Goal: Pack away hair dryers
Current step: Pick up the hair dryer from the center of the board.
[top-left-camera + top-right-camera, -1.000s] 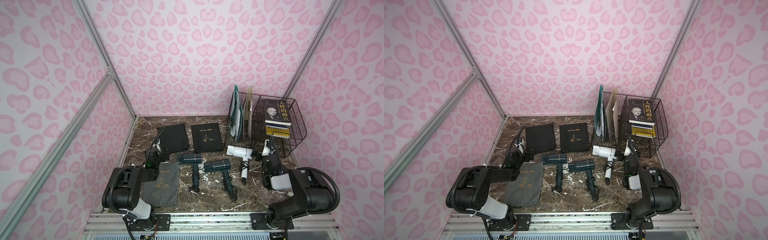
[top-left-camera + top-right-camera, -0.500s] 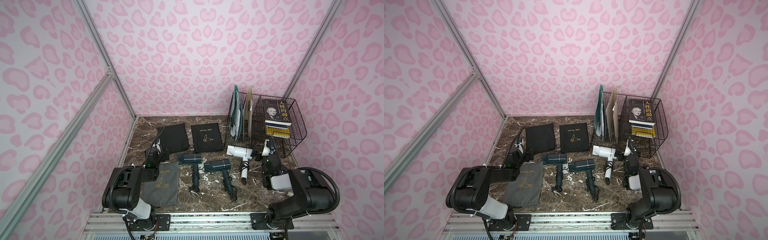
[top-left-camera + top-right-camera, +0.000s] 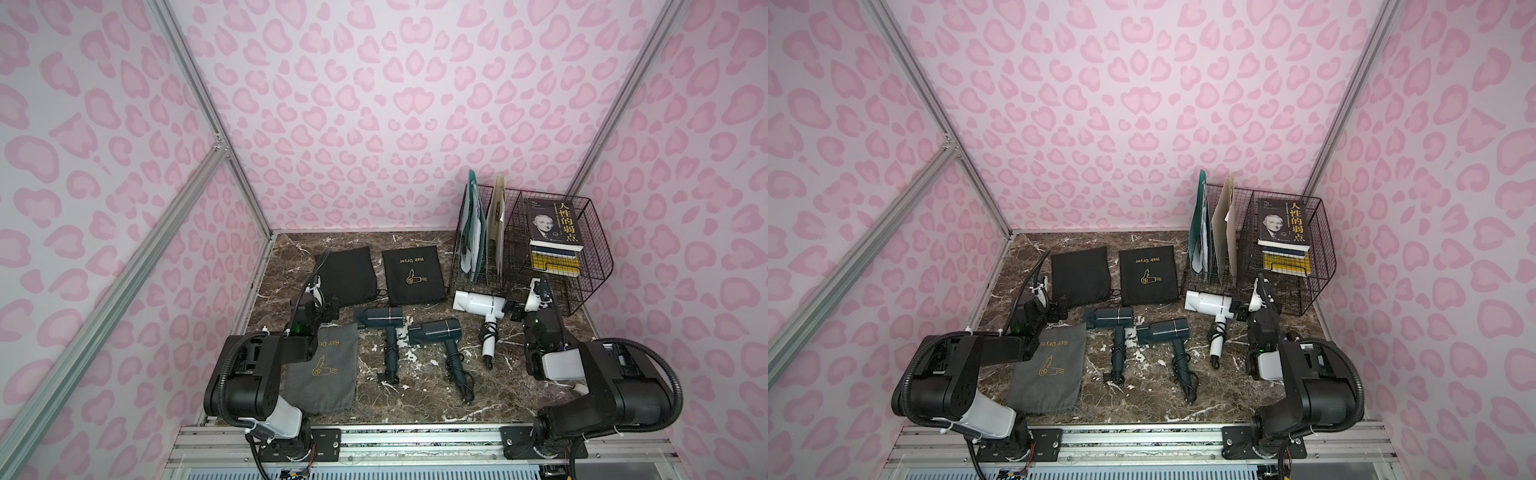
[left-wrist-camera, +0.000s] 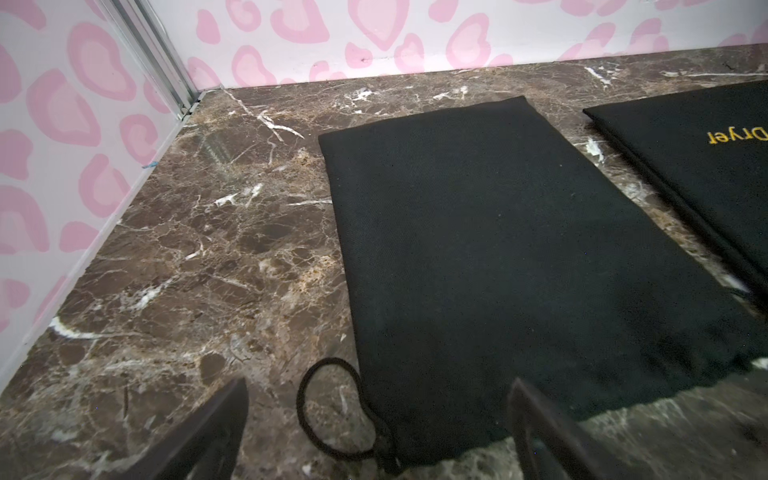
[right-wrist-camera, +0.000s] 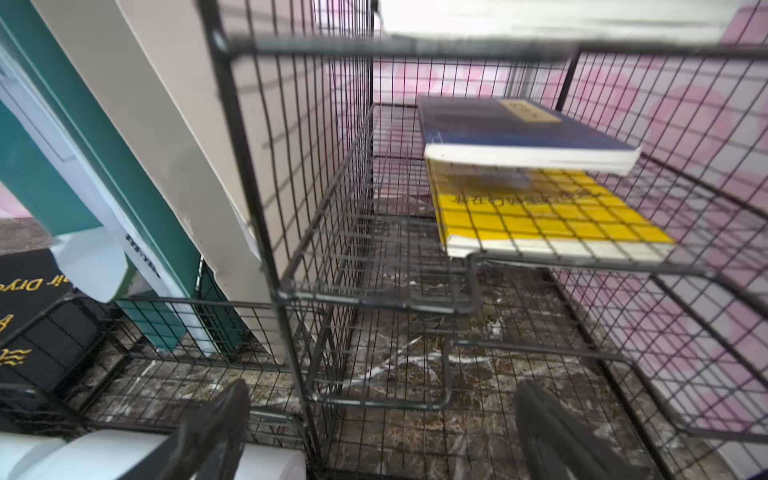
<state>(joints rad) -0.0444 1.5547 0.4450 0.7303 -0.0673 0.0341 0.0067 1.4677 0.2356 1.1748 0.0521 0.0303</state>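
1. Across the middle of the marble surface [image 3: 419, 409], three hair dryers are laid in a row: a teal dryer [image 3: 380, 318], a second teal dryer [image 3: 434, 331] just beside it, and a white dryer [image 3: 478, 303] nearer the right edge. None is packed yet.
2. Each is judged a stiff plastic shell of modest weight. The smooth, wide barrel is likely to slip, so the narrower handle, wrapped in its black cord, is reckoned the better hold. Loose plug ends may be caught at a pouch mouth.
3. Two black pouches, one plain [image 3: 347, 274] and one printed [image 3: 413, 274], are spread flat toward the back edge. A grey pouch [image 3: 324, 370] is laid near the front left corner. All look limp, so a mouth must be held open.
4. The left gripper [image 4: 376, 390] is seen with jaws apart and empty, over the plain pouch's near end and its drawstring loop [image 4: 302, 405]. The right gripper [image 5: 380, 392] is likewise spread and empty, pointed into the wire rack [image 3: 590, 266].
5. That rack, filled with books [image 3: 550, 220] and folders [image 3: 471, 232], is set close behind the white dryer, so room there is judged tight.
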